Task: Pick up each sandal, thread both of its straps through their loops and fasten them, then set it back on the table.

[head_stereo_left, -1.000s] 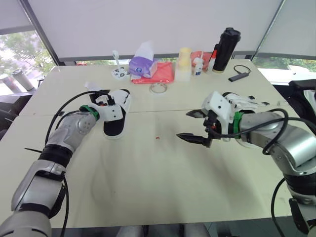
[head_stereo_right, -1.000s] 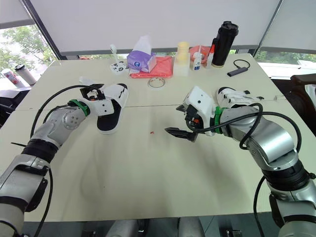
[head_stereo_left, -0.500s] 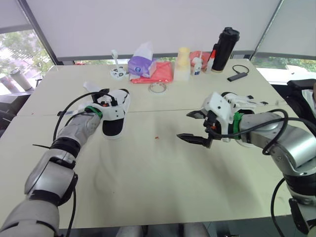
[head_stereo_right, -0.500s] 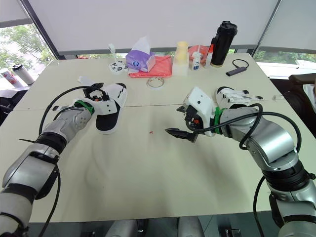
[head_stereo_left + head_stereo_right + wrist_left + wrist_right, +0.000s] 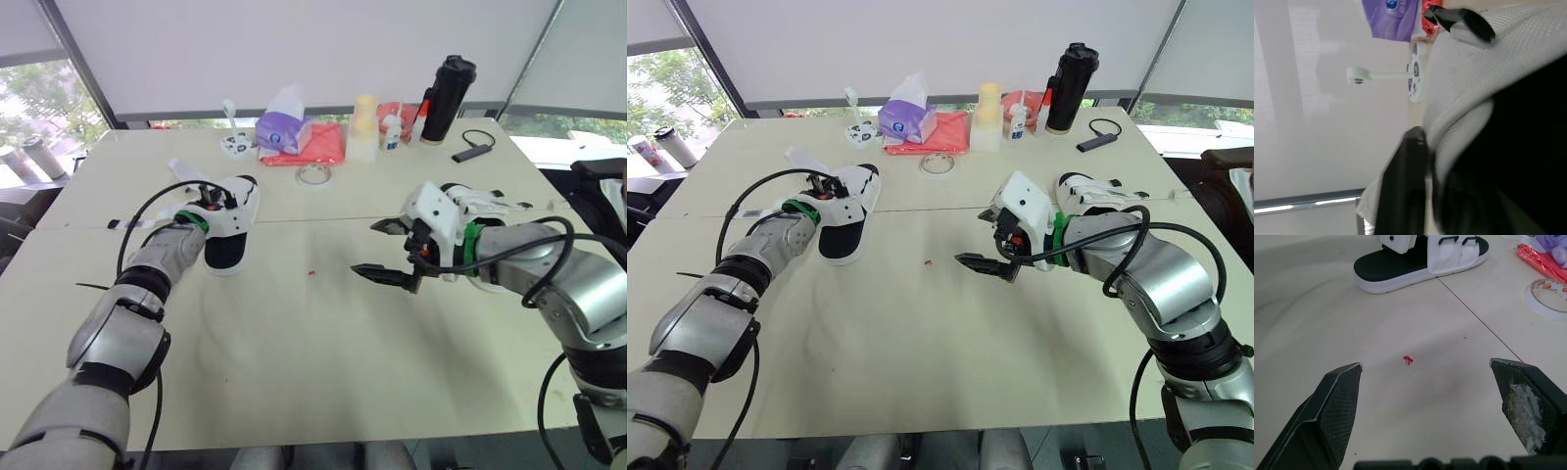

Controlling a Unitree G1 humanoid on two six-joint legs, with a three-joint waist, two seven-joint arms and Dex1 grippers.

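**A:** Looks early, judging by the left sandal [image 5: 225, 253]: flat on its sole on the table [image 5: 294, 372], with one white strap [image 5: 181, 168] sticking out loose toward the far edge.

**B:** And not lifted yet. Puts the left hand [image 5: 208, 199] right at that sandal's upper, pressed against the white webbing. Cannot tell whether clamped on it or merely alongside.

**A:** Nothing in the right hand [image 5: 364, 248] either. Spread wide, hovering over bare table near a red speck [image 5: 1408, 360], well apart from that sandal.

**B:** Leaves a second sandal [image 5: 482, 203] too, lying just behind the right forearm, untouched. Hard to say whether fastened or not.

**A:** So, as a guess: pick-up, both threadings, fastening and set-down all still to do for the first sandal, then likely the same again for the other.
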